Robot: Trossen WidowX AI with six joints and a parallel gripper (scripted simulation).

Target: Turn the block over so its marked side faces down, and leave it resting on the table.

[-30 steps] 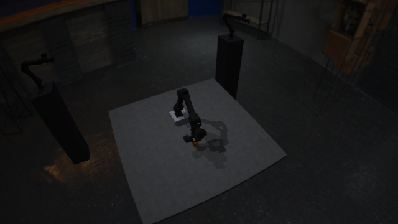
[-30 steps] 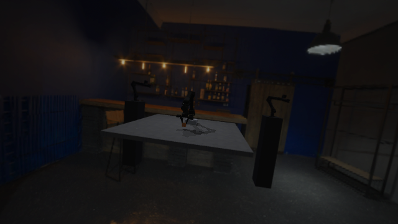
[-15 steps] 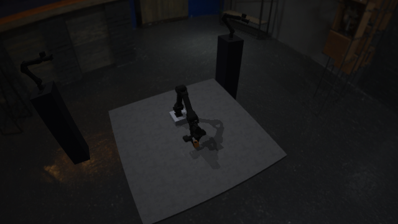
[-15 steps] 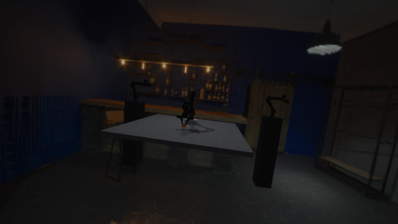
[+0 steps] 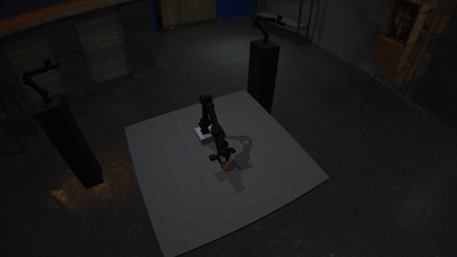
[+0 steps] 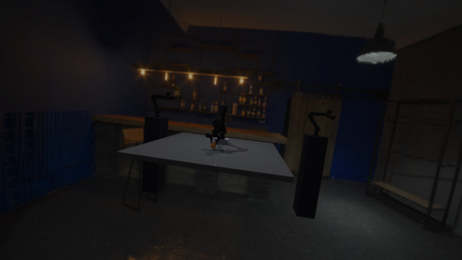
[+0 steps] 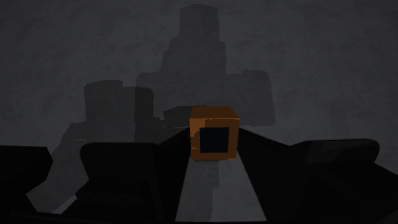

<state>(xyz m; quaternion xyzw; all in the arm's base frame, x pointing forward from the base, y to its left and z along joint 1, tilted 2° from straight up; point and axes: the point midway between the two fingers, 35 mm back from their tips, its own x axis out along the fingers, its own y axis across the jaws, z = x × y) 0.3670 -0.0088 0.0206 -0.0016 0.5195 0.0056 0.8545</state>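
The orange block is between the fingers of my gripper, which is shut on it. The block's marked side, a dark square, faces back toward the wrist camera, between the fingers. In the top and exterior views the block looks held a little above the grey table, with the shadow apart from it. The gripper looks tilted forward. The block's underside is hidden in the wrist view.
The arm's white base stands on the table behind the gripper. Two dark pillars bearing other arms stand beyond the table's edges. The arm's shadow falls on the table.
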